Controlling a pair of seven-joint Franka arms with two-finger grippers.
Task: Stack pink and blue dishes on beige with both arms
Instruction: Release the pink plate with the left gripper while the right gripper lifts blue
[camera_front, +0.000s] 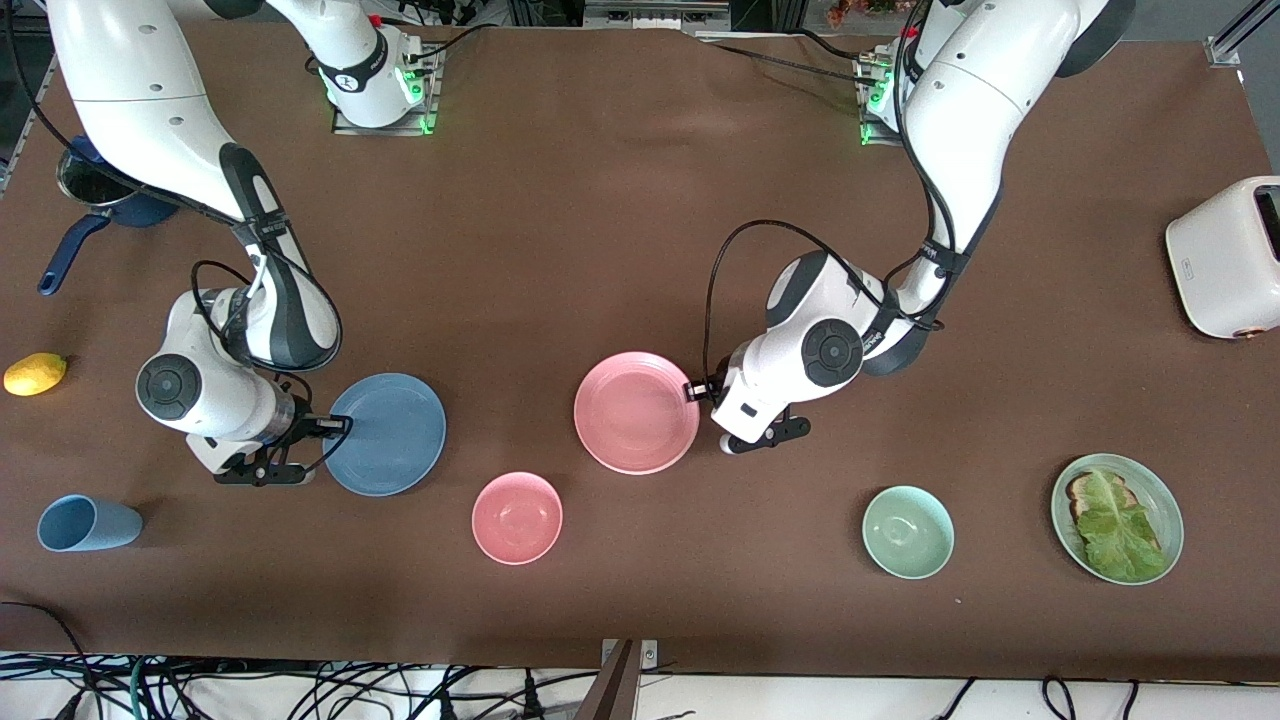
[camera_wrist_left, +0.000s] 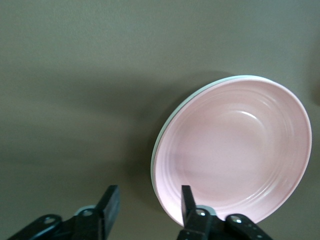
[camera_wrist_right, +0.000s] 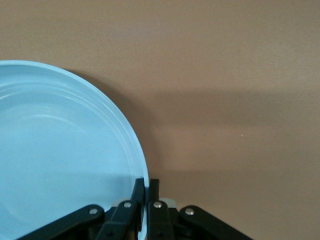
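The pink plate (camera_front: 636, 412) lies mid-table. In the left wrist view a thin pale rim, the beige plate (camera_wrist_left: 161, 142), shows under the edge of the pink plate (camera_wrist_left: 235, 145). My left gripper (camera_front: 697, 390) (camera_wrist_left: 149, 191) is open at that edge, one finger over the pink rim and the other outside it, gripping nothing. The blue plate (camera_front: 385, 434) (camera_wrist_right: 60, 150) sits toward the right arm's end of the table. My right gripper (camera_front: 335, 425) (camera_wrist_right: 146, 182) is shut on its rim, one finger inside the rim and one outside.
A pink bowl (camera_front: 517, 517), a pale green bowl (camera_front: 908, 532) and a blue cup (camera_front: 88, 523) stand nearer the front camera. A green plate with toast and lettuce (camera_front: 1165, 500), a toaster (camera_front: 1225, 257), a lemon (camera_front: 35, 373) and a blue pot (camera_front: 100, 195) sit toward the table's ends.
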